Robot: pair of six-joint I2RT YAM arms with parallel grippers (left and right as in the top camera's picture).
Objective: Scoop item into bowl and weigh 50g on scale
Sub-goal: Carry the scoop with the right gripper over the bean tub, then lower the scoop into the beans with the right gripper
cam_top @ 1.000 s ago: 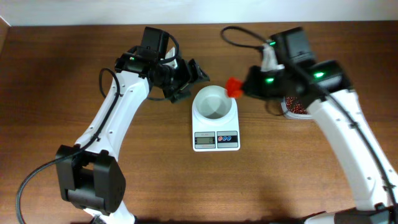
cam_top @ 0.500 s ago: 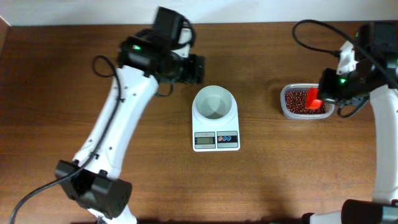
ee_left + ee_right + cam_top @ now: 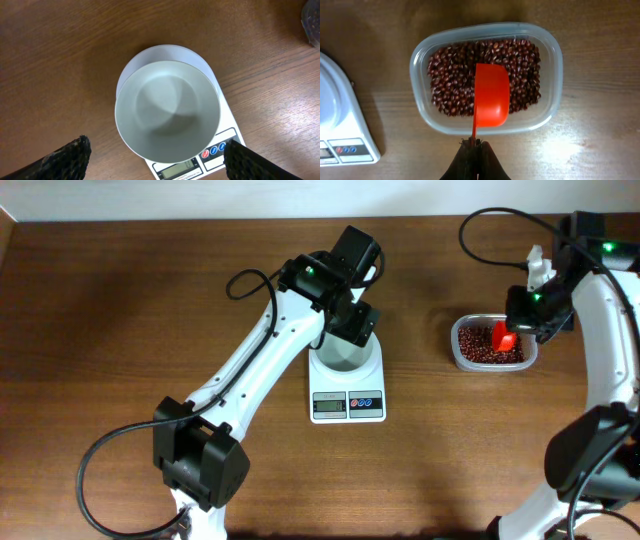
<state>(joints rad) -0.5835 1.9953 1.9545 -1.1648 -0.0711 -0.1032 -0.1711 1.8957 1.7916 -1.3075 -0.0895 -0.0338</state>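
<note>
Table (image 3: 120,300): dark brown wood, visible grain, matte.

Scale (image 3: 347,395): flat white plastic, rounded rectangle. It has a grey display and round buttons on the front edge and sits mid-table.

Bowl (image 3: 338,360): small, round, white, with a smooth glossy inside and a thin rim. It sits on the scale's platform.

Beans (image 3: 478,348): a loose heap of tiny glossy red-brown ovals. All lie in the tub (image 3: 458,352), which is clear plastic with rounded corners and stands right of the scale, well apart from it.

Scoop (image 3: 503,337): smooth orange-red plastic with a rounded cup and thin straight handle.

Left gripper (image 3: 355,325): above the bowl's far rim, hiding part of it from overhead. Jaws are released and spread wide, holding nothing.

Right gripper (image 3: 525,320): over the tub's right side, jaws clenched on the scoop handle.

Left wrist only:
- The full bowl (image 3: 167,107) is seen from above, with soft shading inside.
- The scale (image 3: 226,117) juts out lower right, showing red and blue buttons.
- The left gripper (image 3: 156,146) has coarse black textured fingers (image 3: 67,160) at the bottom corners, clear of the bowl.

Right wrist only:
- Single beans (image 3: 450,75) are visible, with pale specks.
- The tub's (image 3: 555,65) translucent rim shows.
- The scoop (image 3: 491,95) cup is over the heap's middle; cannot tell whether it touches.
- The right gripper (image 3: 475,144) has its dark tips pinched on the handle end.
- A corner of the scale (image 3: 340,130) shows at the left edge.
</note>
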